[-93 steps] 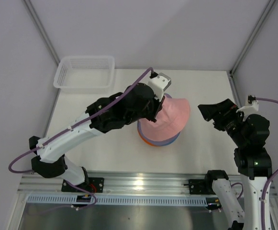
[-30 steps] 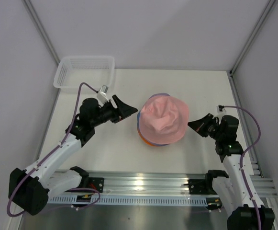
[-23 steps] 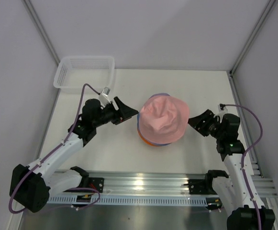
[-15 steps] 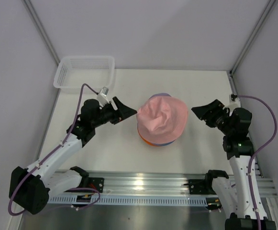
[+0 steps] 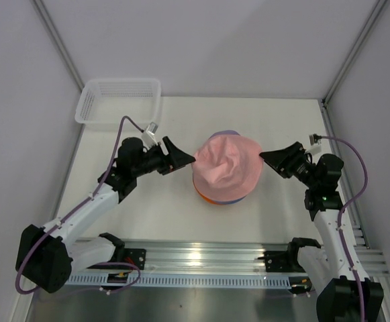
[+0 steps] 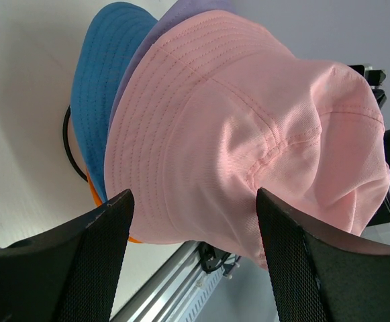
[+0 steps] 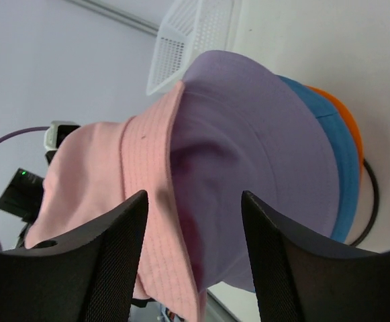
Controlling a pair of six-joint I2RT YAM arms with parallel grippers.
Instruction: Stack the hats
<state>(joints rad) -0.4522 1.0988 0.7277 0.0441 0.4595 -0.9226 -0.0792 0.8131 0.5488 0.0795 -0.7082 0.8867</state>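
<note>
Left pincer (image 5: 186,159) gapes wide and right pincer (image 5: 267,157) is closing, both at the brim of the pink hat (image 5: 227,168).

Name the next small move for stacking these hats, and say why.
Probably the right gripper should close on the pink hat's raised brim, over the purple hat. The pink hat sits crooked, leaving purple bare on that side, and the jaws stand open.

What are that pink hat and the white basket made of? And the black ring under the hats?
Pink hat: soft woven cloth, perhaps cotton, matte. Stitched seams and rows of brim stitching show, and it creases.
Basket: looks like white plastic, with a fine moulded mesh.
Ring: thin black wire, probably metal, though that is hard to tell.
</note>
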